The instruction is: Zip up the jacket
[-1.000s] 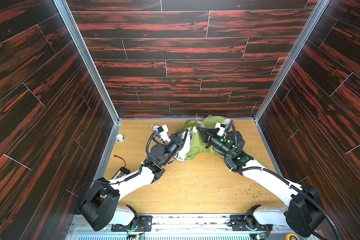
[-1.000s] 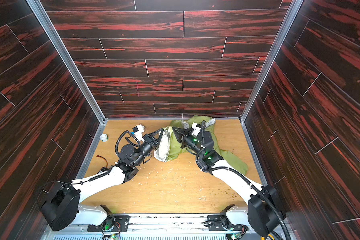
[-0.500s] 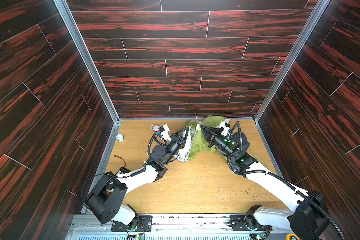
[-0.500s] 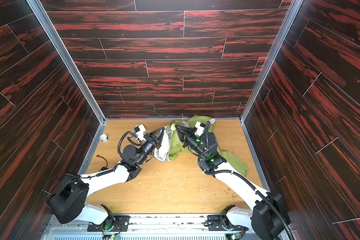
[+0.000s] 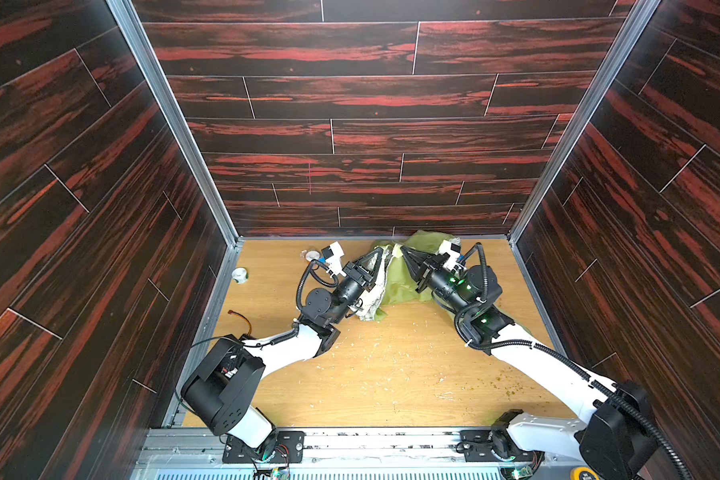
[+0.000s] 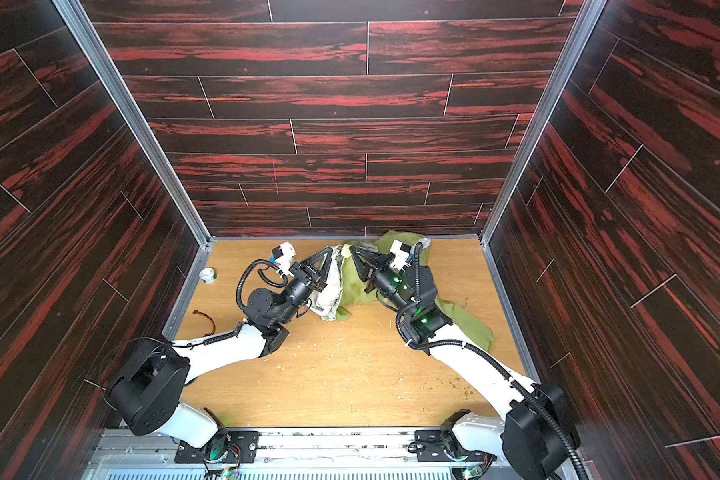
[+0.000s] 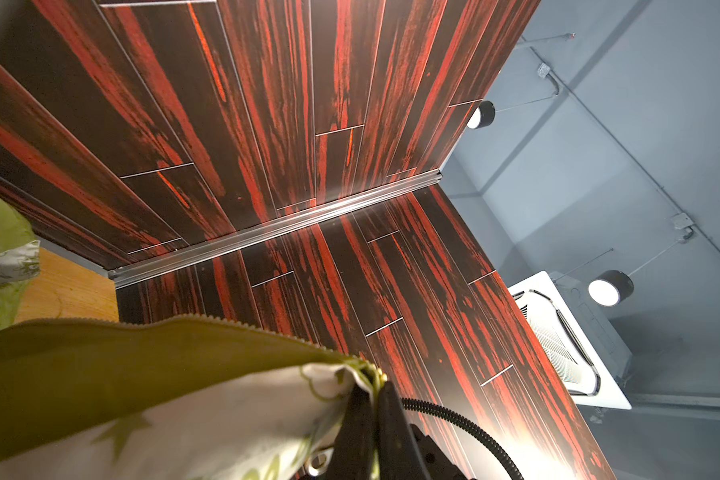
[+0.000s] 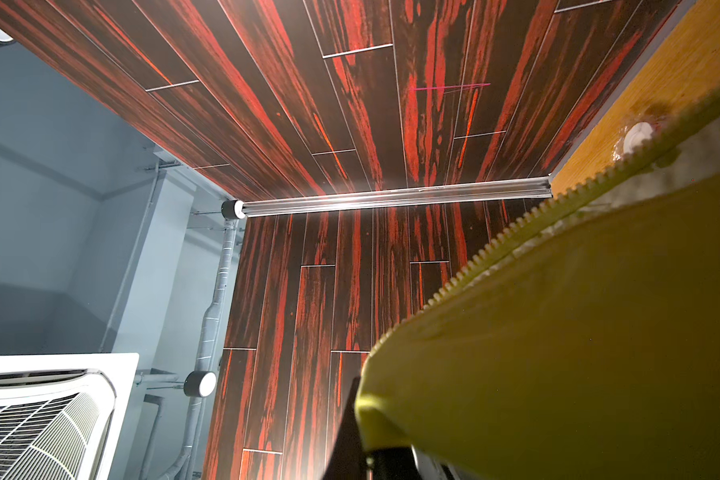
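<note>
Dark, red-streaked plank walls close in three sides of the table, whose pale wood fills the lower middle of both top views. Its centre and lower centre are open, with only pale crumbs there and the two arms crossing from the lower corners. The back strip is crowded.

The jacket lies at upper centre-right of the table, close against the back wall. It is thin, lime to olive green, bunched, and drawn up into a peak between the two tools. Its whitish lining, printed with green star shapes, shows on its left side. A green fold trails toward the right table edge, under the right arm. The front is not joined: each wrist view shows a separate edge lined with bare zipper teeth.

The left tool is pinched shut on one jacket edge. In the left wrist view its black fingers press together with lining and green hem between them. The right tool is closed on the other edge, and green cloth folds over its finger. The two tips nearly meet, close to the back wall.

A white cup or tape roll sits at the table's left edge, a red wire lies below it, and a small white disc lies near the back.
</note>
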You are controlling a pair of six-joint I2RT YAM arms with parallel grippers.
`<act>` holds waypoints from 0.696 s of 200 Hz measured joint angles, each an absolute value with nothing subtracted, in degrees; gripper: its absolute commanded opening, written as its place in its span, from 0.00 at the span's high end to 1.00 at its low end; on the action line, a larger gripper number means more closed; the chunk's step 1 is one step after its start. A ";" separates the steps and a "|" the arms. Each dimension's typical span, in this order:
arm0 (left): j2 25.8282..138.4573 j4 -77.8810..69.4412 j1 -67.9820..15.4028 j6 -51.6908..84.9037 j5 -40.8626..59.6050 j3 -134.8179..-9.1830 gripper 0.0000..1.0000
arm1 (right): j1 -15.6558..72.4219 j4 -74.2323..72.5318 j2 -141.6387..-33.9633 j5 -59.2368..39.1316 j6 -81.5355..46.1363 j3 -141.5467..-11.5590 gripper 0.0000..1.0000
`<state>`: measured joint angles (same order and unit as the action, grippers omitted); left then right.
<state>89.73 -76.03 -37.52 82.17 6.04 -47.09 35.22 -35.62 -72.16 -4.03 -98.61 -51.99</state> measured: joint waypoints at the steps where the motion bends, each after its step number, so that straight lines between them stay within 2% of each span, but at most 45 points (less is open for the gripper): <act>1: 89.78 -76.03 -37.52 82.17 6.04 -47.11 1.00 | 35.22 -35.64 -72.18 -4.03 -98.61 -51.99 1.00; 139: 90.96 -76.73 -37.52 82.56 7.07 -47.51 1.00 | 35.35 -37.98 -73.93 -3.77 -99.68 -52.01 1.00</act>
